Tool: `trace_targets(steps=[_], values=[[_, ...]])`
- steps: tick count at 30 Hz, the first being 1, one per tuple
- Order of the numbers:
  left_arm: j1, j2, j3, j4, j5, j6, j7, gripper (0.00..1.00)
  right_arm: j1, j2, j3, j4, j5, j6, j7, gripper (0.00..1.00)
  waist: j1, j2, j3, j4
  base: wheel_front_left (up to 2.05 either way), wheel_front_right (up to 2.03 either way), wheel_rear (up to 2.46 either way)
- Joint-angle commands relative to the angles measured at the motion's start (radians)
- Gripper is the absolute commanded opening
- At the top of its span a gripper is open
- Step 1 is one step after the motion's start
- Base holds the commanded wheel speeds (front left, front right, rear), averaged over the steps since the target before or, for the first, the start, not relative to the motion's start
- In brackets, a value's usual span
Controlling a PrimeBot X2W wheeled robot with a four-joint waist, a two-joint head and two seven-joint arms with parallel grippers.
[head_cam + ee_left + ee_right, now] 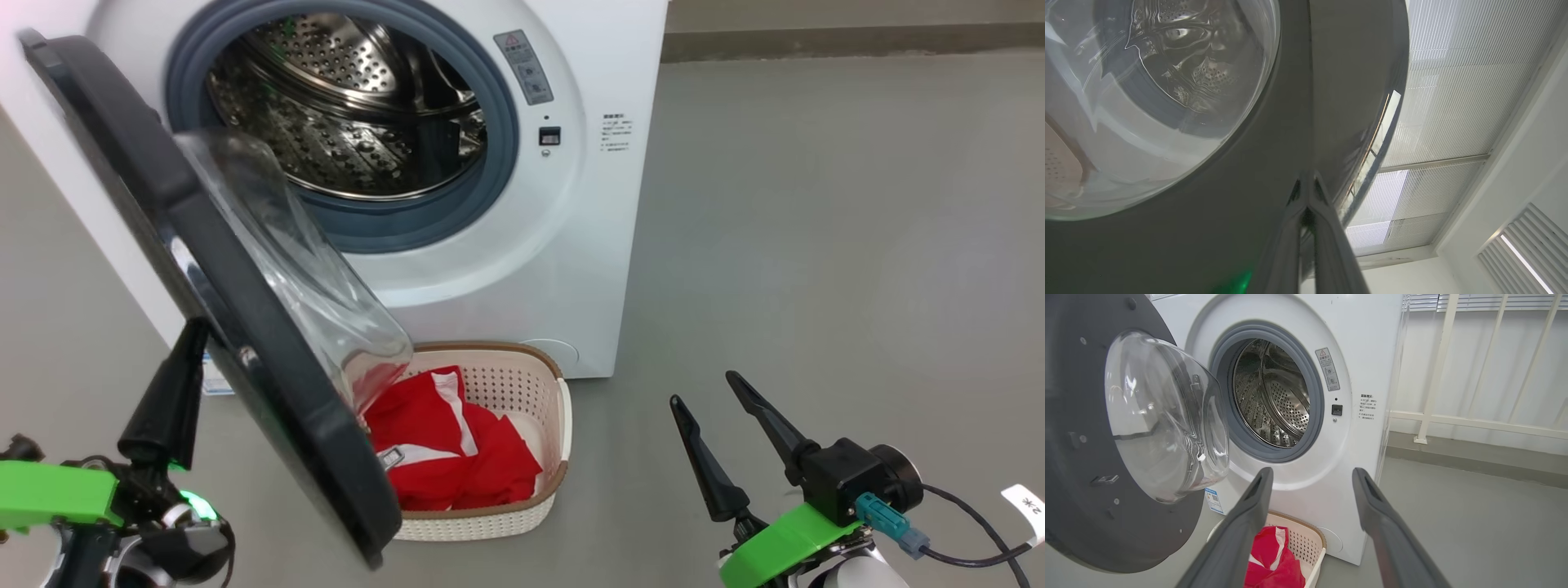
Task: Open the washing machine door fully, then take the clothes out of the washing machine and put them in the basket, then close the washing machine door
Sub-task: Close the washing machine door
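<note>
1. Our left claw (190, 349) sits at 8 o'clock in the head view. Its fingers are pressed together on nothing, making one stiff point. In its wrist view that point (1306, 181) appears to touch the outer face of the door (135, 155). We judge it is closed like this to push rather than grip.
2. Our right claw (704, 390) rests at 4 o'clock with its fingers spread wide and empty. It is well apart from everything, so it will not be in the door's way.
3. The door stands about half open, hinged on the left, with its glass bowl hanging over the near-left end of the basket (522, 384).
4. The basket sits on the floor (816, 245) at 6 o'clock, just in front of the washer (571, 245). That puts it under the opening, so the clothes have only a short drop.
5. The clothes (441, 457) lie heaped inside the basket, partly hidden by the door.
6. At 11 o'clock, the drum (351, 122) shows bare steel where we can see into it.
7. We judge the unloading is done and only closing the door is left. The risk is the bowl or rim catching the basket as the door swings.
</note>
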Motion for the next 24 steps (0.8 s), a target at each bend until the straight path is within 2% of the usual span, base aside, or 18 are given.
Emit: trace_targets(steps=[1,9,24], values=[[-0.054,0.014,0.011,-0.032,-0.003,-0.003,0.002,0.0,-0.038,0.002,0.022,-0.026,-0.009,0.005,-0.006,1.0,0.0,0.0,0.01,-0.015,0.0,0.0,0.0],[-0.08,0.014,-0.011,-0.012,-0.036,-0.013,-0.025,0.0,-0.047,0.002,0.025,-0.022,-0.009,0.005,-0.006,1.0,0.0,0.0,0.022,-0.071,0.0,0.0,0.0],[-0.163,0.014,-0.026,0.075,-0.027,-0.038,-0.083,0.0,-0.064,0.002,0.022,-0.026,-0.01,0.005,-0.006,1.0,0.0,0.0,0.053,-0.164,0.0,0.0,0.0]])
